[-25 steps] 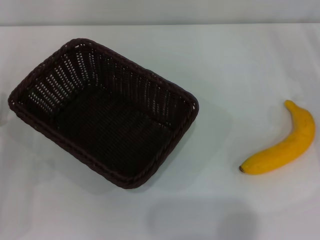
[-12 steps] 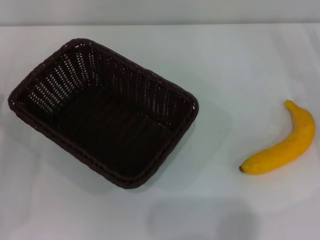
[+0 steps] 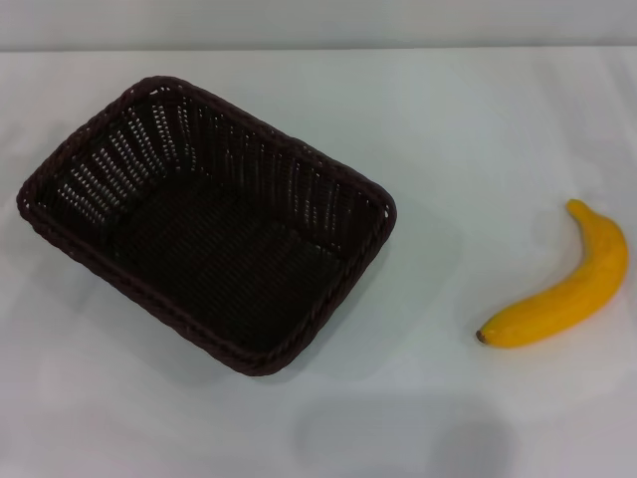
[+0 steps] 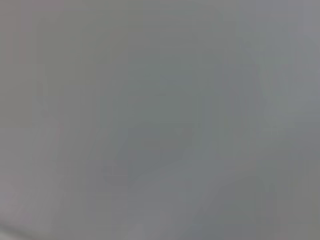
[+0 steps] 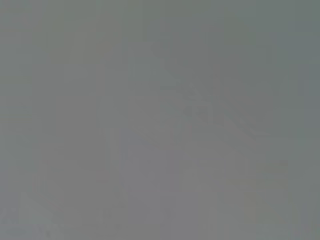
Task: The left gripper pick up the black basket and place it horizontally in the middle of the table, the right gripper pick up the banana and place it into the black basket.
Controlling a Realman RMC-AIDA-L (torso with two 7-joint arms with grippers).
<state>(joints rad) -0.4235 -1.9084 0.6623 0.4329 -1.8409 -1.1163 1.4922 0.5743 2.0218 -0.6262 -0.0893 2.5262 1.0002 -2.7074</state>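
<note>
Waiting at step zero, by the look of it: nothing picked, nothing placed.

Black basket (image 3: pixel 204 224) sits on the counter (image 3: pixel 478 119) toward the left edge, skewed diag, one corner pointing at the far-left corner, another at the near edge. Not horizontal, not centred. It holds nothing inside.

Banana (image 3: pixel 562 282) lies flat near the right edge, well apart from the basket, dark tip toward the near side, stem end toward the far-right.

Left claw: not in head view, and left wrist cam shows only blank grey, so can't tell open/closed or where it hangs. Right claw: same story, not visible, state unknown.

Remaining, my read:
- left claw grabs the basket rim, rotates and shifts it to mid-counter w/ long side parallel to the near edge
- right claw picks the banana and drops it in the basket

Both halves outstanding, approx 0% complete.
</note>
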